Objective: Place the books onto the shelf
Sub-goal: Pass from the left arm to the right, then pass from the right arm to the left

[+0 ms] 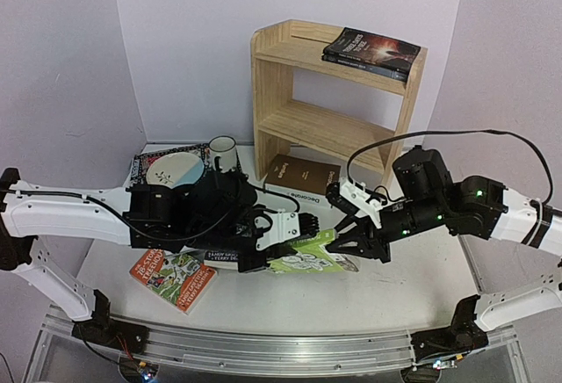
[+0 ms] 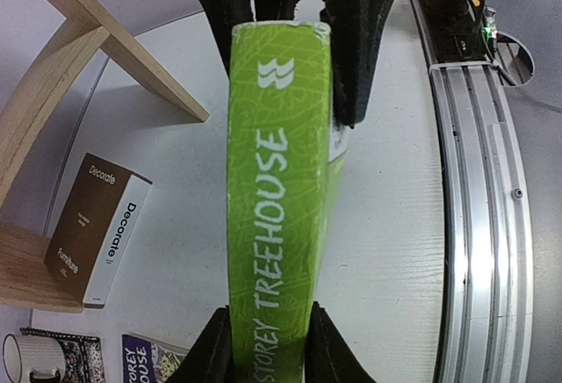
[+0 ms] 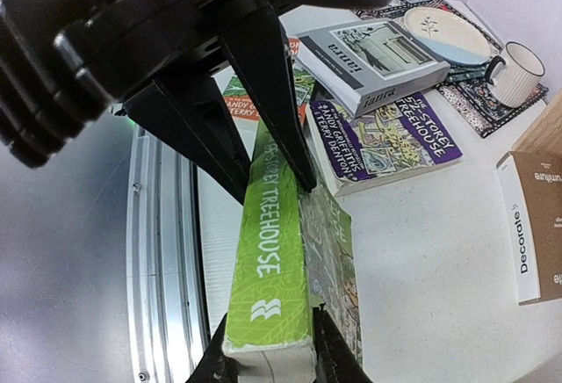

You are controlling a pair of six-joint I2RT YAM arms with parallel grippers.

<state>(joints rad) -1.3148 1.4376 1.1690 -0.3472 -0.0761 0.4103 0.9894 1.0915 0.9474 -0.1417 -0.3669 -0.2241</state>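
So the green Treehouse paperback [image 2: 277,190] is strung between both arms, low over the table [image 1: 369,304], in front of the shelf [image 1: 325,124] and not on it yet. The left claw [image 2: 268,348] is pinched narrow onto one end, a finger flat on each cover. The right claw [image 3: 272,357] has the other end, fingers snug against both covers, so it looks closed on the book too. Can't tell if the bottom edge is touching the table or just hanging above it.

Handling-wise, this looks like a light, fairly thick paperback. It's probably a bit bendy, and the glossy covers could slide under the pads. The best hold is across the covers close to the spine, where it's stiffest, which is pretty much where both claws sit.

As for which way it points, the book is up on edge with the spine turned upward toward the wrist cameras, tipped a little so some cover art shows. In the top view its long axis runs left to right from claw to claw, roughly along the near table edge, side-on to the shelf opening behind it.

A dark book [image 1: 373,54] lies flat on the top board, and the thick Decorate [image 1: 303,177] lies by the shelf's foot.
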